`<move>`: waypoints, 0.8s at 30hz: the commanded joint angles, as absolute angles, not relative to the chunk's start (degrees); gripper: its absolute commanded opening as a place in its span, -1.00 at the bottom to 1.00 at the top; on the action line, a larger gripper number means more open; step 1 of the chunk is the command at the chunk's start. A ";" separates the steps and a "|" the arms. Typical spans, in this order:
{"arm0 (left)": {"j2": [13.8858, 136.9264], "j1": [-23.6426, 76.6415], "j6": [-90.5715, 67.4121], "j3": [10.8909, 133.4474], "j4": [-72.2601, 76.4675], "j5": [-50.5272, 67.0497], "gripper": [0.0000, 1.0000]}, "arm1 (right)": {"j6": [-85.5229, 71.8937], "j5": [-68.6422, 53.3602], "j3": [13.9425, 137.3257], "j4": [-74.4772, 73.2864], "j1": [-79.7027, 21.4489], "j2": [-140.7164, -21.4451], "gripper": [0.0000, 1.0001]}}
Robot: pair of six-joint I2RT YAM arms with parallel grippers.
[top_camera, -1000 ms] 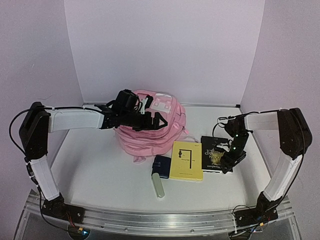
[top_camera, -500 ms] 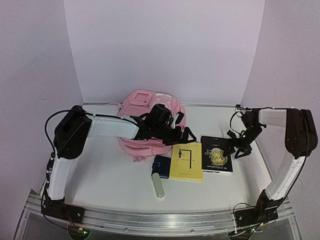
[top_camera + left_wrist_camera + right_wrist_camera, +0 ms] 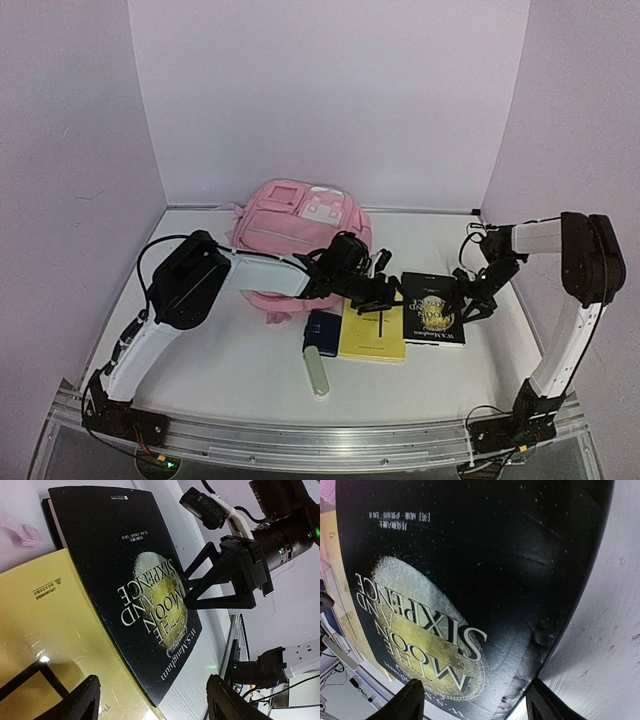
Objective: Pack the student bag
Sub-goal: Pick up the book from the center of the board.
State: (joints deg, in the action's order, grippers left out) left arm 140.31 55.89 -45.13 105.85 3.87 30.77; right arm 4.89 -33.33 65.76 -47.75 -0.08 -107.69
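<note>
Moon and Sixpence paperback [image 3: 432, 308], flat. We log left gripper [image 3: 385, 296], right gripper [image 3: 468, 308] spread, empty. Risk: crowded arms collide over cover.

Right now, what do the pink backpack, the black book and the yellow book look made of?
The large pink backpack looks like soft matte fabric: it slumps and creases. The black paperback book seems glossy coated card, with sheen and a speckled gold disc. The yellow paperback book also looks like glossy card, catching a bright light spot.
</note>
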 commanded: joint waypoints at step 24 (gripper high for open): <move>150.72 56.51 -53.46 115.79 13.58 39.74 -0.13 | 4.93 -58.93 65.10 -47.20 -0.44 -96.87 -0.02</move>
